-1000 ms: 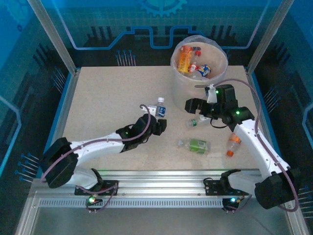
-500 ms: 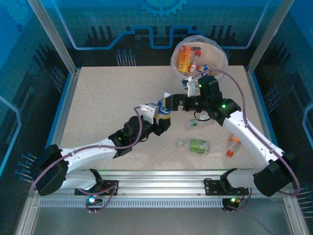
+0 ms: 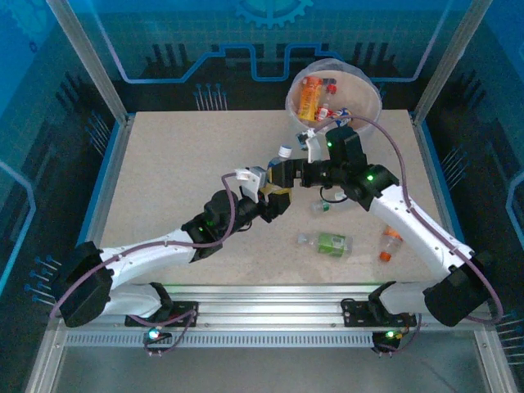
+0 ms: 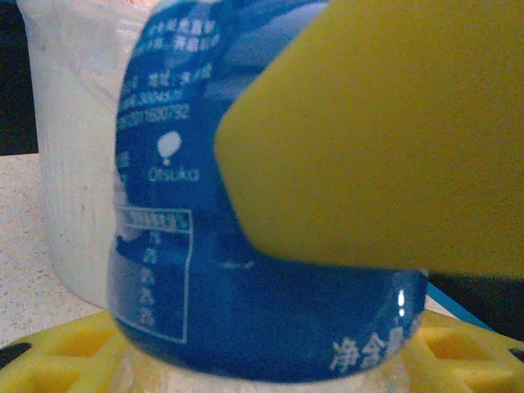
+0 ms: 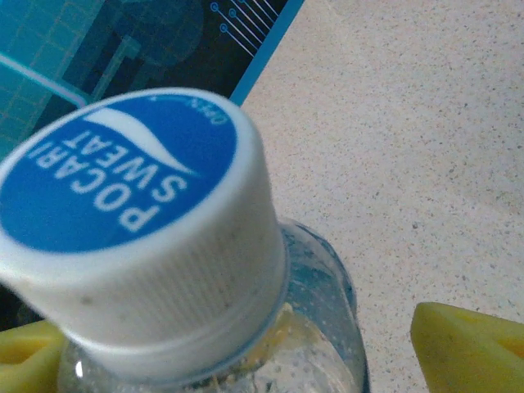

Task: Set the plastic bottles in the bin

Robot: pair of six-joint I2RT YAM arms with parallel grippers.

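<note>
The speckled worktop (image 3: 172,164) is carrying the whole scene. The bin (image 3: 295,90) is standing at its far right corner and is holding several of the plastic bottles, an orange-labelled bottle (image 3: 309,97) among them. In the left wrist view its pale wall (image 4: 74,164) is rising just behind the gripped bottle.

The left arm (image 3: 155,250) is stretching diagonally from the near left toward the middle, and the right arm (image 3: 409,221) is bending in from the right; the two are meeting just in front of the bin.

The left hand (image 3: 276,192) is clamping the blue-labelled bottle (image 3: 279,162) — its yellow pads (image 4: 385,139) are pressing on the bottle from left and right, below the label. The bottle is being held cap uppermost. Whether its base is touching the worktop cannot be told.

The right hand (image 3: 286,173) is sitting at the same bottle with its fingers spread. One yellow fingertip (image 5: 467,344) is standing apart from the neck, with bare worktop showing between them.

Three more bottles are lying on the worktop nearer the arms' bases: a green-labelled bottle (image 3: 327,241) on its side, an orange bottle (image 3: 390,241) just beside the right arm, and a small green-capped bottle (image 3: 321,205) under the right hand's wrist.

The white cap (image 5: 131,213) is showing a blue top reading POCARI SWEAT.
</note>
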